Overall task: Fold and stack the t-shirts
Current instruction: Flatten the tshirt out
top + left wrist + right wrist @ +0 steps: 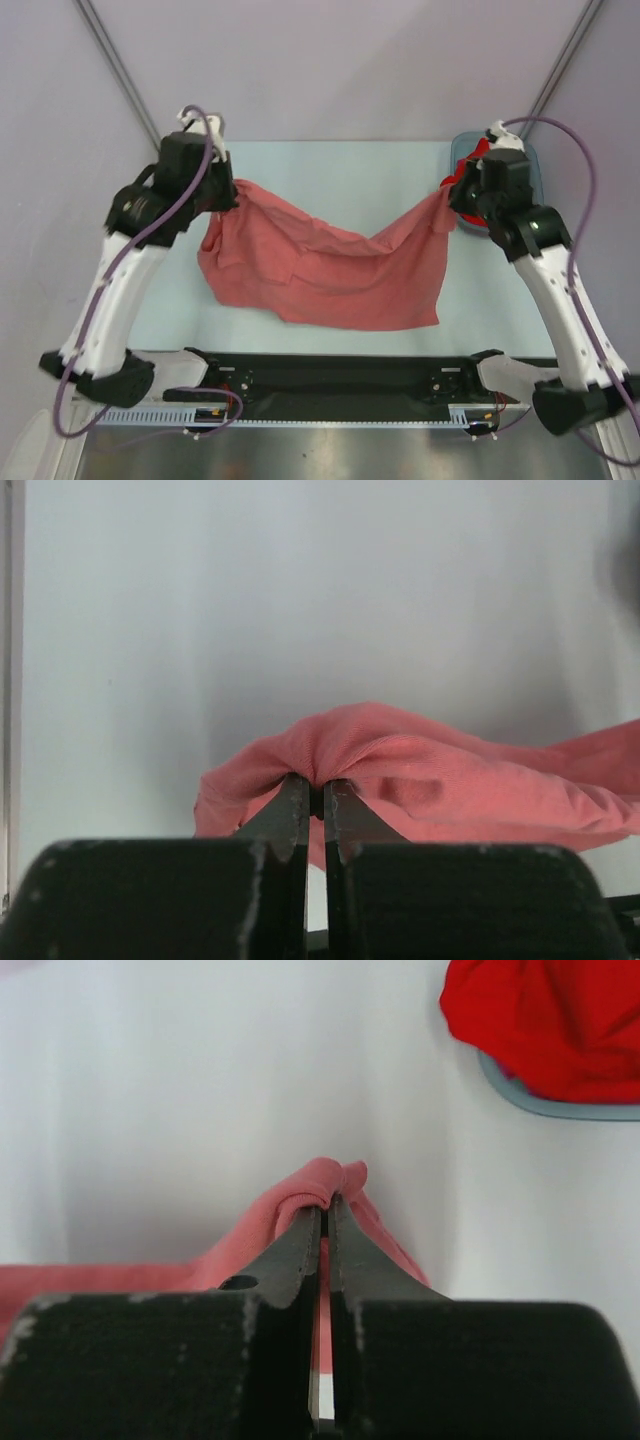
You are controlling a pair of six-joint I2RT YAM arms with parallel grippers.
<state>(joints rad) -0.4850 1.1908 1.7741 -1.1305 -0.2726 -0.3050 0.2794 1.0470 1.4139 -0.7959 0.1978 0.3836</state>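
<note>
A salmon-pink t-shirt (320, 265) hangs stretched between my two grippers above the table, sagging in the middle with its lower part resting on the surface. My left gripper (228, 190) is shut on its left top corner; the pinched cloth shows in the left wrist view (400, 760) above the gripper (314, 785). My right gripper (450, 195) is shut on the right top corner, seen in the right wrist view (325, 1202) with pink cloth (290, 1205) bunched at the tips. A brighter red t-shirt (550, 1020) lies in the bin, also visible from above (478, 152).
A translucent blue-grey plastic bin (535, 165) stands at the back right corner of the pale table (340, 165), mostly behind my right arm. Its rim shows in the right wrist view (560, 1108). A black rail (340, 375) runs along the near edge.
</note>
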